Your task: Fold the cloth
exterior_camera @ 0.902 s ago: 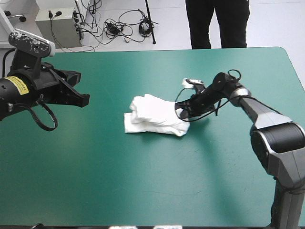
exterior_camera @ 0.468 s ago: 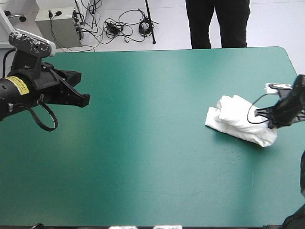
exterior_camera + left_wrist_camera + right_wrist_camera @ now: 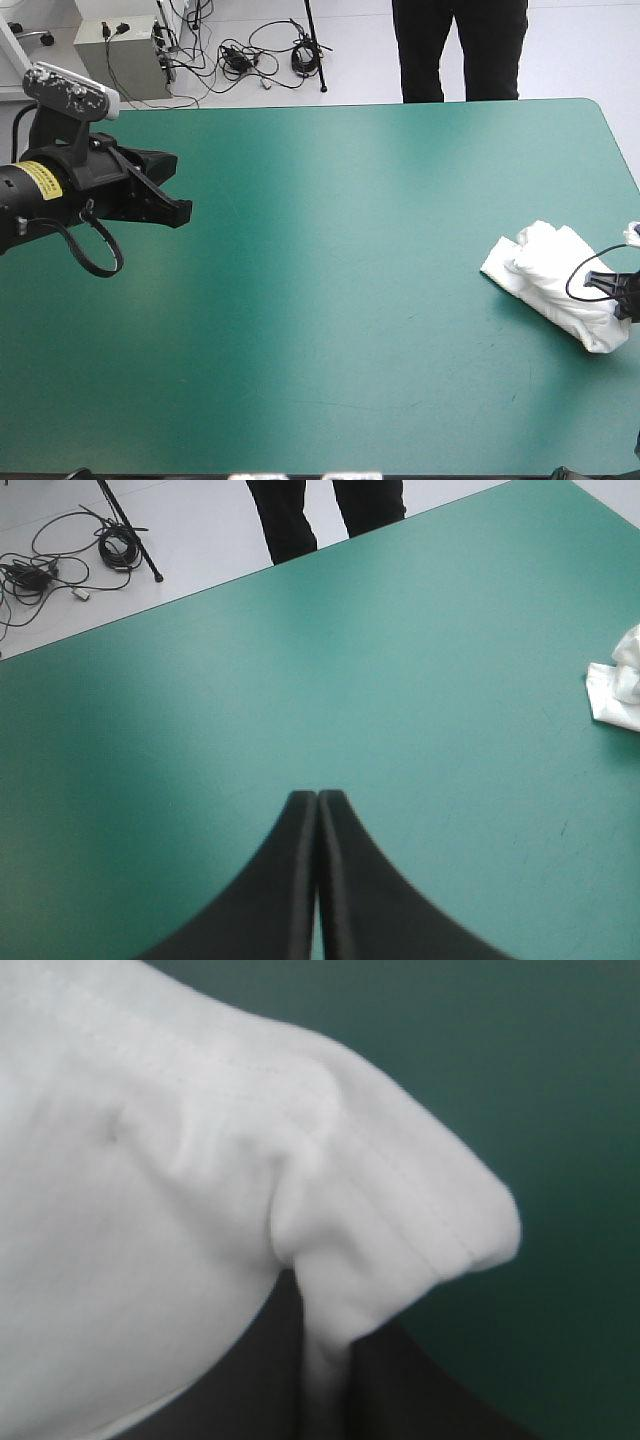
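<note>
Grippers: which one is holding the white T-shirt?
The right gripper, at the right edge of the table: its black fingers are shut on the T-shirt. The left gripper is shut too, but holds nothing, far off at the left side.

The T-shirt (image 3: 545,275) is plain white. The tabletop (image 3: 330,260) is plain teal-green. The left gripper (image 3: 317,800) and right gripper (image 3: 315,1310) have black fingers (image 3: 285,890).

A white T-shirt (image 3: 548,283), folded into a rumpled oblong bundle, lies on the teal-green worktop (image 3: 330,300) close to its right edge. It sits at a slant, one end toward the near right corner. Stitched hems run along its soft folds.
</note>
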